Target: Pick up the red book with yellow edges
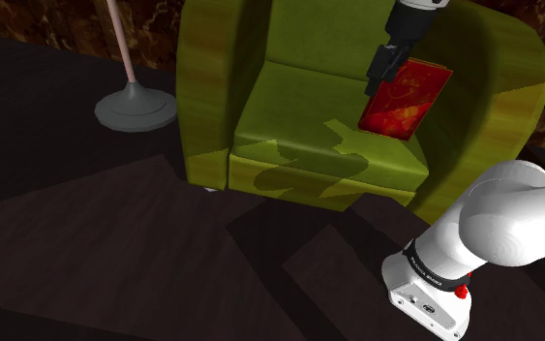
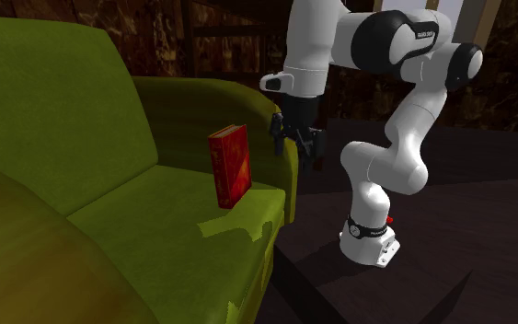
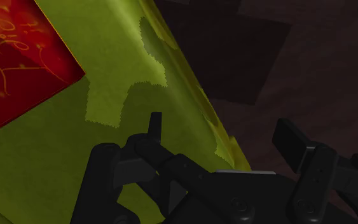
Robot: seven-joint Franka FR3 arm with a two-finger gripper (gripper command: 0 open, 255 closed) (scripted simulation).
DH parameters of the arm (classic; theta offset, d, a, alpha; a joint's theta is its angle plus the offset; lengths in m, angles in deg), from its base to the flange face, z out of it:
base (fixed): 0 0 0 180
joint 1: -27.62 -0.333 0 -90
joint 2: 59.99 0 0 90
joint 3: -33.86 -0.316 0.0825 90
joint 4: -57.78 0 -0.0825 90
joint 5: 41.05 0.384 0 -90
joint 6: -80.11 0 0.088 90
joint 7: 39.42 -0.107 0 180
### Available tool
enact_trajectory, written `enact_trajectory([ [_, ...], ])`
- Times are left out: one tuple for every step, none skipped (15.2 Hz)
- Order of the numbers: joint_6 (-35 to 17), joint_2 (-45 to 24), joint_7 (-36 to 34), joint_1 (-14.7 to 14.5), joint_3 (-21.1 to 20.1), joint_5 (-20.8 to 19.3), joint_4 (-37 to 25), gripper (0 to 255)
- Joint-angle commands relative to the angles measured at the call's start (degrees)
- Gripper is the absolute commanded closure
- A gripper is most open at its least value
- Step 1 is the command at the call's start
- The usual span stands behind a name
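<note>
- Shoulder view: the red book (image 1: 408,97) stands on edge on the seat of a green armchair (image 1: 289,107), at about 2 o'clock of the cushion, and it leans back toward the armrest (image 1: 493,126).
- In the second exterior view the book (image 2: 230,166) stands upright against the inner side of that armrest (image 2: 238,101), its base on the cushion. The wrist view shows a thin yellow line along the border of its patterned red cover (image 3: 18,57).
- The gripper (image 1: 375,87) hangs at about 10 o'clock of the book in the shoulder view, overlapping its upper corner there.
- From the second exterior view the gripper (image 2: 298,147) sits at 2 o'clock of the book, over the armrest rather than over the seat.
- In the wrist view the gripper's (image 3: 222,130) two black fingers stand apart with nothing between them, so the pincer is spread and empty. The book lies off to one side of them.
- Progress, as I judge it: the hand is near the book, but no grasp is made. Centring the fingers over the book, closing on it and lifting are all left to do.
- Farther out, a grey lamp base (image 1: 135,107) rests on the dark floor (image 1: 115,242), at 9 o'clock of the armchair.
</note>
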Motion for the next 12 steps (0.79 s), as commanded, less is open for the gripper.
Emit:
enact_trajectory([
  [0.0, 0.0, 0.0, 0.0, 0.0, 0.0, 0.0, 0],
  [0.19, 0.11, 2.46, 0.23, 1.76, -0.68, -0.27, 0],
  [0.36, 0.09, 4.91, 0.42, 3.53, -1.35, -0.65, 0],
  [0.51, -0.08, 7.36, 0.61, 5.3, -2.01, -1.14, 0],
  [0.65, -0.37, 9.8, 0.75, 7.09, -2.65, -1.73, 0],
  [0.77, -0.79, 12.24, 0.86, 8.86, -3.26, -2.43, 0],
  [0.87, -1.34, 14.69, 0.95, 10.63, -3.82, -3.23, 0],
  [0.97, -2.02, 17.14, 0.98, 12.41, -4.34, -4.13, 0],
  [1.05, -2.82, 19.59, 0.96, 14.19, -4.8, -5.14, 0],
  [1.13, -3.73, 22.04, 0.89, 15.97, -5.21, -6.24, 0],
  [1.2, -4.76, 24.51, 0.78, 17.75, -5.54, -7.45, 0],
  [1.27, -5.9, 26.99, 0.61, 19.53, -5.79, -8.75, 0],
])
